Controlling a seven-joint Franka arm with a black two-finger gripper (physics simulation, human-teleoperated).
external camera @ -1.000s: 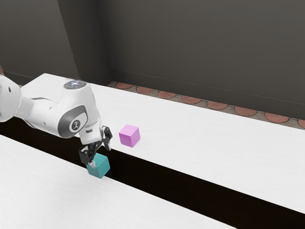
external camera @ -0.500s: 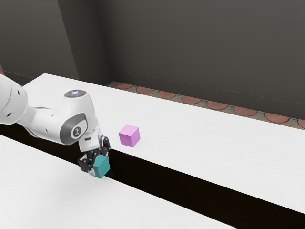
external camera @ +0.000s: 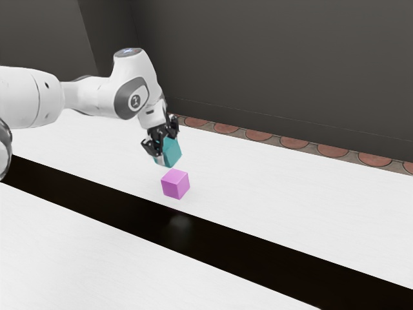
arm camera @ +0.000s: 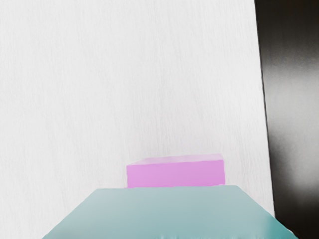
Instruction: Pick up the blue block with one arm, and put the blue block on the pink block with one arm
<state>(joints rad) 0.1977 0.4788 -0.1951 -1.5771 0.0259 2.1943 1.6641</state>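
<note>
My gripper (external camera: 162,148) is shut on the teal-blue block (external camera: 171,152) and holds it in the air. The held block hangs tilted, a short way above and slightly behind the pink block (external camera: 175,184). That pink block rests on the far white table (external camera: 290,187), close to the table's front edge. In the wrist view the blue block (arm camera: 169,214) looms just under my hand. Past it the pink block (arm camera: 174,172) sits on the white surface.
A dark gap (external camera: 193,226) runs between the far white table and the near white table (external camera: 77,258). Behind the far table, a floor strip with reddish round tiles (external camera: 293,142) meets the dark wall.
My arm has lifted the blue block from the near table's edge, across the dark gap, up and toward the exterior view's right. It now hangs above the pink block, which has not moved.
</note>
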